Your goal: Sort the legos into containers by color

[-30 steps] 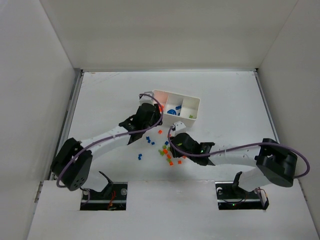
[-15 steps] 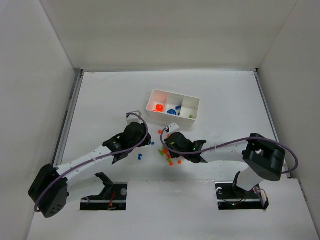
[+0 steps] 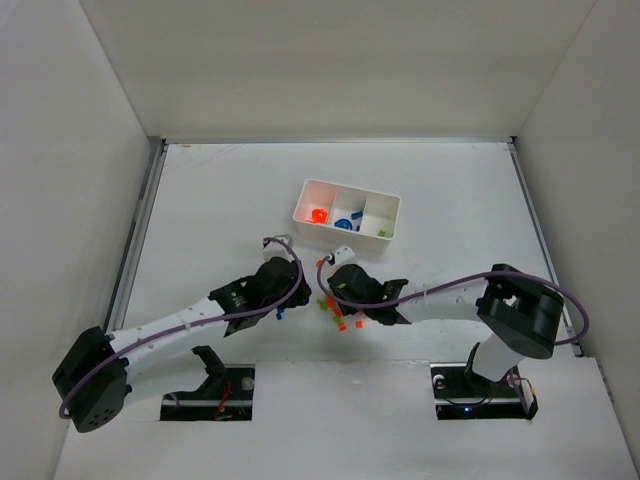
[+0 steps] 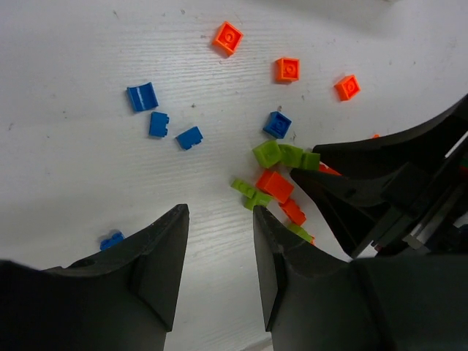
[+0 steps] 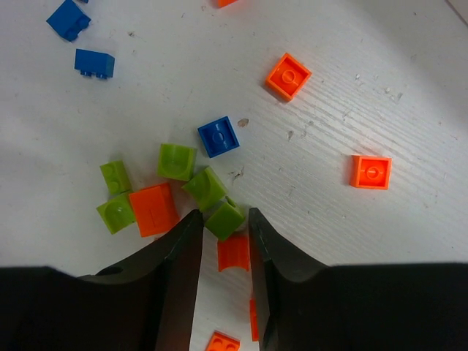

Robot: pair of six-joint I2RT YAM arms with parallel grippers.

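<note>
Loose legos in orange, blue and green lie in a small heap in front of the white tray. Its three containers hold an orange, a blue and a green piece. My right gripper is low over the heap. Its fingertips are shut on a green lego that rests on the table. An orange piece lies just to the right of it. My left gripper is open over bare table with nothing between its fingers. A blue lego lies by its left finger.
Both grippers work close together, and the right one's black fingers fill the right side of the left wrist view. Scattered blue and orange pieces lie beyond. White walls enclose the table.
My left arm drew back from the tray's orange compartment toward the front and now hangs beside the heap. My right gripper came down slightly over the heap.
</note>
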